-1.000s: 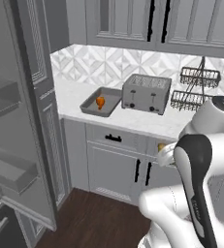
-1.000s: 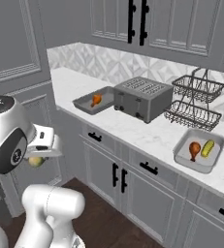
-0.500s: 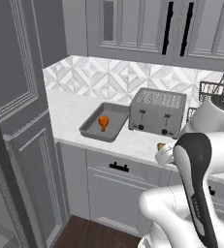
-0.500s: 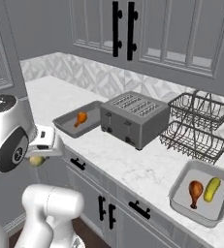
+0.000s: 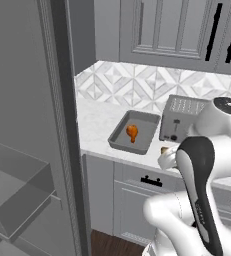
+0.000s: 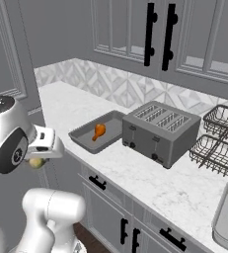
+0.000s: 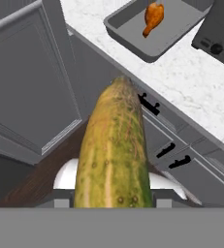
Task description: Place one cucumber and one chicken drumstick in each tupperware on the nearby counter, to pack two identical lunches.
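Cucumber [image 7: 114,155] is clamped lengthwise in the hand [image 7: 112,201], below the counter [image 7: 191,82] edge.

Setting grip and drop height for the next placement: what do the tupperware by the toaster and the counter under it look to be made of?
The tupperware looks like matte grey plastic or metal: uniform grey, no shine, thin sloped rim; which one is unclear. The counter looks like polished white stone, going by its faint grey marbling. The toaster looks like brushed grey metal.

The gripper [image 7: 112,201], on the folded arm beside the base, is clamped around a cucumber [image 7: 114,155].
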